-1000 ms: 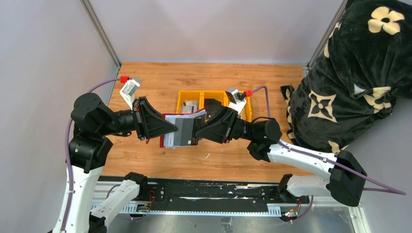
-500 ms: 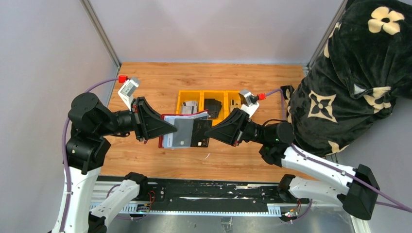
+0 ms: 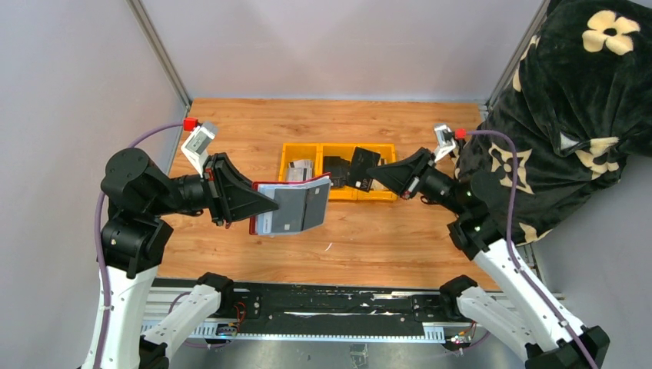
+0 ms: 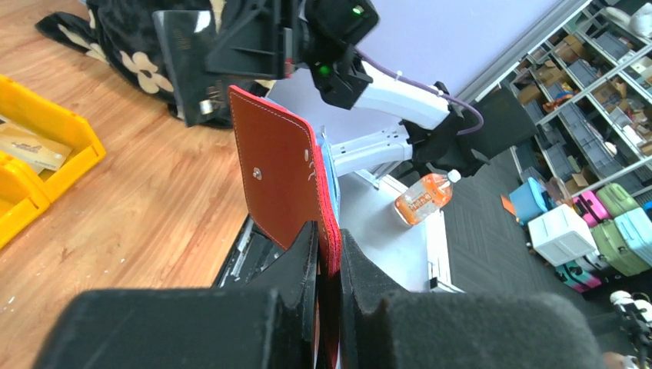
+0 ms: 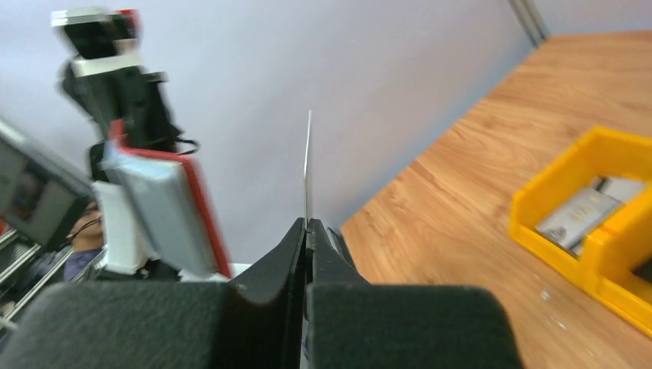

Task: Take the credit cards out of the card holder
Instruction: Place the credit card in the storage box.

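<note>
While my left claw (image 3: 264,209) is squeezed shut on one edge of the card holder (image 3: 307,204), it holds it open above the counter (image 3: 246,127). Grey credit cards (image 3: 273,221) show inside it. My right claw (image 3: 375,178) is pinched tight on one dark card (image 3: 363,165). It is well apart from the holder and over the yellow bin (image 3: 338,145). That card hides part of the bin's middle and right boxes. The holder hides a corner of the left box, where pale cards (image 3: 300,167) lie. A big black cloth (image 3: 569,115) with tan flowers sits just beside my right arm. From my right wrist I see the card only as a thin edge, so I cannot see its face. From my left wrist the holder's red back mostly blocks the cards inside.
</note>
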Controlling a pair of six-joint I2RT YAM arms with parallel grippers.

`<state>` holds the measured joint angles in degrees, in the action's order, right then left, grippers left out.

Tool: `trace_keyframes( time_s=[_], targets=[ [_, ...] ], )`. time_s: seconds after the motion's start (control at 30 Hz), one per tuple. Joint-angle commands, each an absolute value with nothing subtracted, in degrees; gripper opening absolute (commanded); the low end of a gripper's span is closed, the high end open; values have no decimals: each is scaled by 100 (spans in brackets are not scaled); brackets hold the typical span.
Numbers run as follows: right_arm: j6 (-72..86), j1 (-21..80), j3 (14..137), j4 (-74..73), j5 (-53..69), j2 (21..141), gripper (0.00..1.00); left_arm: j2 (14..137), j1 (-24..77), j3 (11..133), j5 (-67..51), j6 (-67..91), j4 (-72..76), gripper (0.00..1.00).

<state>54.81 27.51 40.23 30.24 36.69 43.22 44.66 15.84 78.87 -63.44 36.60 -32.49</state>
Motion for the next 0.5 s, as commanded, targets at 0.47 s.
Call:
trace_keyframes(
  time_s=[0.47],
  targets=[
    [3372,2707,6294,37,1978,8677,0,4396,1587,8085,-6630,3937,-2659,0]
  ],
)
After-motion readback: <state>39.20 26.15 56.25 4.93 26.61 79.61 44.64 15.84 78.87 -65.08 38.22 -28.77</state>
